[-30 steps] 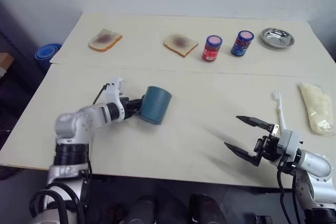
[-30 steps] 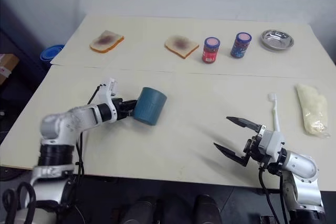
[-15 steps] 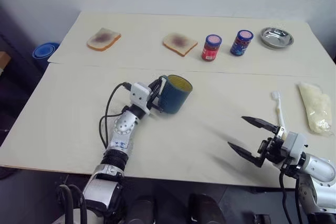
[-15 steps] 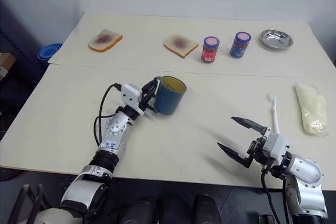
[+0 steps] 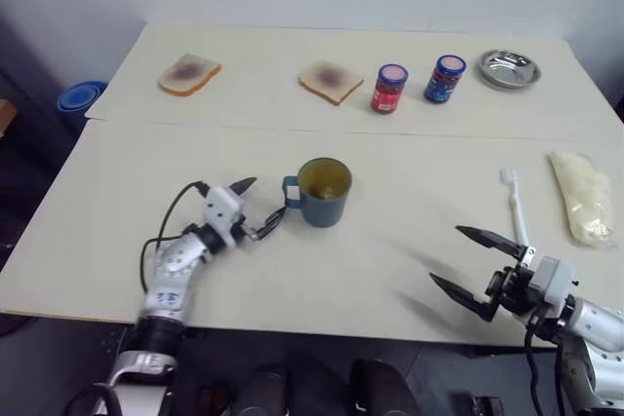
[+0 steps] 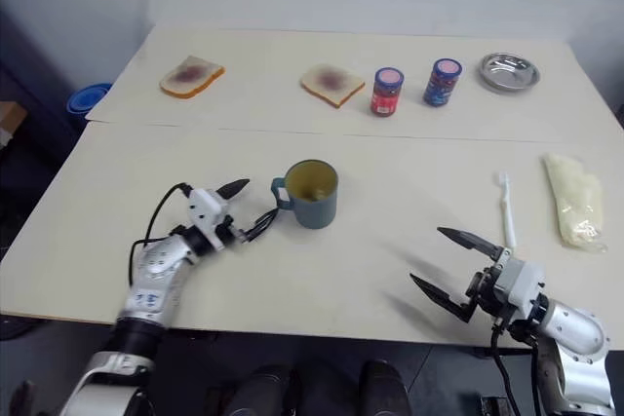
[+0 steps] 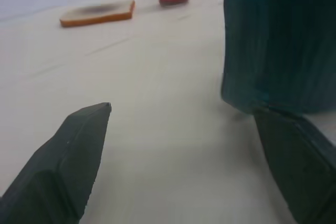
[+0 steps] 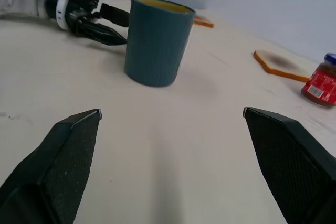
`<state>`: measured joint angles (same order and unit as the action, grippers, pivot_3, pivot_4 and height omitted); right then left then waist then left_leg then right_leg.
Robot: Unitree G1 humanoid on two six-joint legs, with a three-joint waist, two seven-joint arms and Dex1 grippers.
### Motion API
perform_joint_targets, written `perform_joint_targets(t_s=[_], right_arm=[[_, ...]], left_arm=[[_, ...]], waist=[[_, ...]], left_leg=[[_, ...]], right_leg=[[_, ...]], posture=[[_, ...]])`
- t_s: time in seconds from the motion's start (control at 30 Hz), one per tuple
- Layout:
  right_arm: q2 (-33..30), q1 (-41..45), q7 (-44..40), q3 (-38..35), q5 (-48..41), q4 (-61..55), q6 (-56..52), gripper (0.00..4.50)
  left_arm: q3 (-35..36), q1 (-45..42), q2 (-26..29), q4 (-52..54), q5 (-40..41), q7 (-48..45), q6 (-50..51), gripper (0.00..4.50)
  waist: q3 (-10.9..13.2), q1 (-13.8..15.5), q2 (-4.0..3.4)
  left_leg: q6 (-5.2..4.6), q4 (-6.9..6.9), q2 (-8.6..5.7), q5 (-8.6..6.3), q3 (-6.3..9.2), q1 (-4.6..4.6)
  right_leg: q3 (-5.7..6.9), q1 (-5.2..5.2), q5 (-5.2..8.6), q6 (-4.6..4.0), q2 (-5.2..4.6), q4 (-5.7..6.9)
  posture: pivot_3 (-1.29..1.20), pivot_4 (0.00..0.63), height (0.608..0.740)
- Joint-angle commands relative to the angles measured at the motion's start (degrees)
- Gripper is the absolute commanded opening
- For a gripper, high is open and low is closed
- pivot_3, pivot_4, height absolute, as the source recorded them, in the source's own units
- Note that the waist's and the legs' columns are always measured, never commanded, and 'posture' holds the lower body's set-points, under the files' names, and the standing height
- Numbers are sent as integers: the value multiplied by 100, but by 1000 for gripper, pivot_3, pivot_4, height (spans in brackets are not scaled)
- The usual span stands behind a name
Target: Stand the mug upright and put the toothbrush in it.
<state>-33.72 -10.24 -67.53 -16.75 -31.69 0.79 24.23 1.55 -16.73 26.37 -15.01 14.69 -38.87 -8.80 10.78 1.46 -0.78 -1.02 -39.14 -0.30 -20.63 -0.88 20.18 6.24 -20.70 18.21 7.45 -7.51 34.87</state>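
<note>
The teal mug (image 5: 323, 194) stands upright near the table's middle, its yellowish inside showing and its handle (image 5: 291, 190) turned toward my left arm. My left gripper (image 5: 261, 204) is open just beside the handle, holding nothing. One of its fingers (image 7: 294, 166) lies close to the mug's base (image 7: 278, 45). The toothbrush (image 5: 514, 205) lies flat at the right, white head away from me. My right gripper (image 5: 450, 256) hovers open and empty near the front edge, short of the toothbrush. The right wrist view looks across the table at the mug (image 8: 157, 40) and the left gripper (image 8: 100, 22).
A white plastic-wrapped bundle (image 5: 580, 197) lies right of the toothbrush. Along the far side stand a red jar (image 5: 390, 88), a blue jar (image 5: 445, 78) and a metal dish (image 5: 507, 68), with two toast slices (image 5: 190, 73) (image 5: 330, 80). A seam (image 5: 292, 129) crosses the tabletop.
The mug went from tilted in my left gripper to standing upright on the table. My left gripper opened and drew back from it. My right gripper shifted slightly rightward.
</note>
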Motion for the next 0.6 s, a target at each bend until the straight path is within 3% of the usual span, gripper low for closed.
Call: perform_joint_targets(t_s=[0.03, 0.13, 0.2, 0.3, 0.37, 0.43, 0.5, 0.6], right_arm=[[-142, -379, 130, -672, -391, 87, -270, 4500], [-156, -664, 139, -1186, -456, 416, -196, 4500], [-148, -823, 159, -1562, -384, 888, 12, 4500], [-138, -918, 355, -1847, -208, 1215, 162, 4500], [-93, -909, 703, -1954, -216, 1132, -51, 4500], [-54, -811, 1253, -2002, -305, 857, -536, 4500], [-211, -595, 1924, -1867, -217, 450, -1308, 4500], [-923, 44, 2687, -1357, -128, -201, -3187, 4500]], left_arm=[[285, 379, 838, 1048, 1035, -1196, 1301, 4478], [393, 864, 1670, 1946, 1701, -2118, 2158, 4478], [740, 1029, 1735, 2275, 1748, -1845, 2127, 4478], [1076, 1436, 1667, 2726, 2094, -2266, 1874, 4478], [1097, 1815, 2123, 3130, 2458, -2511, 2733, 4478], [1186, 1980, 2268, 3371, 2750, -2402, 3264, 4478], [1303, 1919, 2060, 3445, 2792, -2168, 3180, 4478], [1344, 1781, 1752, 3490, 2617, -1963, 2924, 4478]], waist=[[1, 6, 1], [6, -11, -5], [6, -3, -17], [5, -22, -20], [5, -60, -21], [5, -132, -25], [7, -160, -32], [7, -194, -45]], left_leg=[[-2, 0, -2, -1, 9, -1], [-3, 1, -2, -5, 19, 3], [-6, 3, -3, -9, 30, 1], [-1, 3, 1, -12, 29, 1], [1, 8, 4, -14, 28, -1], [9, 10, 15, -16, 20, -3], [9, 8, 14, -13, 20, -7], [9, 2, 12, -7, 4, -14]], right_leg=[[0, 5, 0, 0, -1, -3], [-6, 9, 1, -2, -4, -13], [-25, 21, 2, -4, -10, -27], [-30, 23, 4, -7, -10, -42], [-28, 23, 6, -11, -8, -38], [-32, 20, 9, -17, -7, -29], [-33, 20, 10, -19, -6, -23], [-48, 17, 10, -19, -12, -23]], posture=[[0, 150, 740], [0, 150, 740], [0, 150, 740], [0, 150, 740], [0, 150, 740], [0, 150, 740], [0, 150, 740], [0, 150, 740]])
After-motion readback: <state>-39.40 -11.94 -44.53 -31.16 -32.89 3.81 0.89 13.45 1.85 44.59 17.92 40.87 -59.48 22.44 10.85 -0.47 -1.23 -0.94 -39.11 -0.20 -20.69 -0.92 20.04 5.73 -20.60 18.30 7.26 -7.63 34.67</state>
